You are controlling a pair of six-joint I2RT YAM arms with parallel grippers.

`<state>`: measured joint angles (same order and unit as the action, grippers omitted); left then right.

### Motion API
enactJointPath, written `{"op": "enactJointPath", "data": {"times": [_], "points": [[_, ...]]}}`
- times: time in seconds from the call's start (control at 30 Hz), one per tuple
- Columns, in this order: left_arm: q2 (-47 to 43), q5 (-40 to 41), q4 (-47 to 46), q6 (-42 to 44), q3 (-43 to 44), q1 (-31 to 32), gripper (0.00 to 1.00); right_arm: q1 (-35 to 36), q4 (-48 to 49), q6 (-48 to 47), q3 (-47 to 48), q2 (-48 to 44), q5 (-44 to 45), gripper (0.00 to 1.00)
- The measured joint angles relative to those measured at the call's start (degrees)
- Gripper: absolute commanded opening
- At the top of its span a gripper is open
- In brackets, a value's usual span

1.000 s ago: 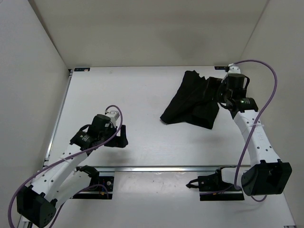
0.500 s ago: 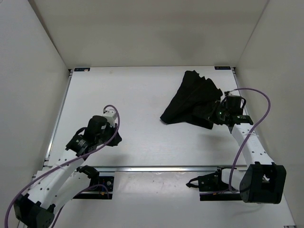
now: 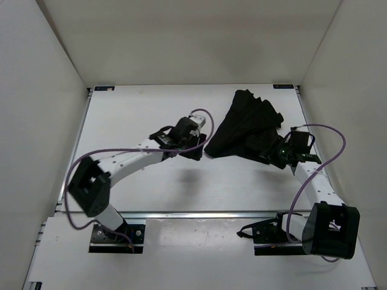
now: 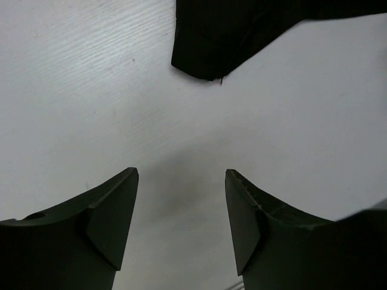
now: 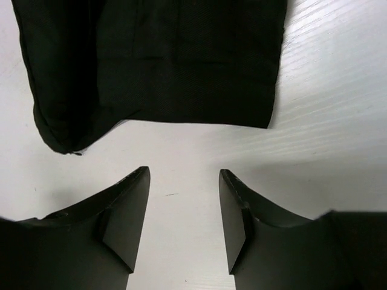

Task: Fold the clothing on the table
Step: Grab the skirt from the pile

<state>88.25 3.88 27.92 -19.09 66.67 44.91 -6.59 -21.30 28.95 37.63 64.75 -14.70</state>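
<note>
Clothing (image 3: 247, 130): black, heaped at upper right of the counter (image 3: 139, 115), not yet folded.
Left gripper (image 4: 180, 176): released, empty, just short of the heap's lower-left corner, probably lining up a grasp.
Right gripper (image 5: 184, 174): released, empty, facing the near hem.
Hidden: under-layers; both wrist views crop the heap.

The black clothing (image 5: 157, 60) fills the upper part of the view and lies flat on the white table (image 5: 326, 121). Its lower edge runs almost straight, with a square corner on the right side and a rounded, thicker fold on the left side. The right gripper (image 5: 184, 171) is just below this edge, not touching the fabric. Its jaws stand apart, and only bare table shows between them
</note>
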Motion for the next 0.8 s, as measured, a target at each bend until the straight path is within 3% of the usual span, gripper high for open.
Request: {"op": "enactJointPath", "data": {"times": [0.3, 0.5, 0.8], "points": [[24.8, 11.3, 0.5, 3.2, 18.4, 5.7, 0.75, -2.4, 1.1, -0.2, 0.0, 0.6, -0.5, 0.48], [32.8, 13.7, 1.4, 4.6, 27.5, 6.6, 0.77, -4.3, 1.3, -0.5, 0.0, 1.2, -1.4, 0.48], [39.8, 19.3, 3.0, 4.4, 33.7, 8.3, 0.74, -5.2, 2.1, -0.5, -0.5, 1.2, -3.1, 0.49]]}}
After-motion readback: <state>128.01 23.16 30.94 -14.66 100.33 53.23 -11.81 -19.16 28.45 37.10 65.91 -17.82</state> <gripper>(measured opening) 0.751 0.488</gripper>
